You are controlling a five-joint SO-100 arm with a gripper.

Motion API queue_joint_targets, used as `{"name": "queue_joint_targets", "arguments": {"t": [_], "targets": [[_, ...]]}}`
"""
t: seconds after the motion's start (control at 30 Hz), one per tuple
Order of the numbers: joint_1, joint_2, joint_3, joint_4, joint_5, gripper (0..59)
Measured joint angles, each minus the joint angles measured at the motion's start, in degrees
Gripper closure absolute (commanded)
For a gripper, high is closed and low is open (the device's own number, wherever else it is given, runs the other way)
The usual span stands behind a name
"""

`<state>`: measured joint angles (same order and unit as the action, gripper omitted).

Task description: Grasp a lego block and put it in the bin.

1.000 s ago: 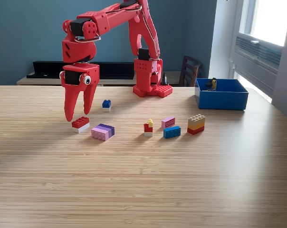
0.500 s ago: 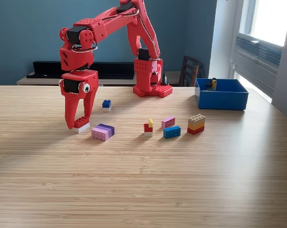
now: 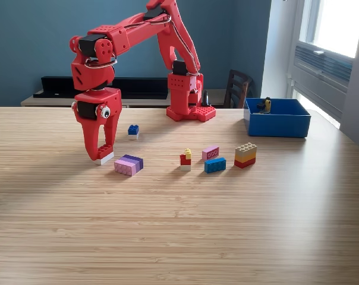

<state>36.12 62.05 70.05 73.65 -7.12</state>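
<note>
Reaching down to the wooden surface (image 3: 167,225), the red arm's claw (image 3: 101,153) straddles a red-and-white lego block (image 3: 104,155), its fingers set around the block and pinched onto it. The blue bin (image 3: 277,124) sits far off toward the exterior view's right of the claw, well apart. A pink-and-purple block (image 3: 128,164) lies just beside the claw, and an off-centre grip could tip the target or nudge that neighbour.
</note>
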Motion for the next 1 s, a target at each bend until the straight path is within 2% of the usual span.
{"name": "queue_joint_targets", "arguments": {"t": [0.5, 0.7, 0.8, 1.0], "targets": [[0.9, 0.0, -7.8, 8.6, 6.0, 58.6], [-3.4, 0.1, -9.8, 14.9, 8.2, 58.6], [-7.9, 3.3, -8.0, 15.6, 8.6, 58.6], [-18.3, 14.4, 1.0, 16.0, 10.2, 58.6]]}}
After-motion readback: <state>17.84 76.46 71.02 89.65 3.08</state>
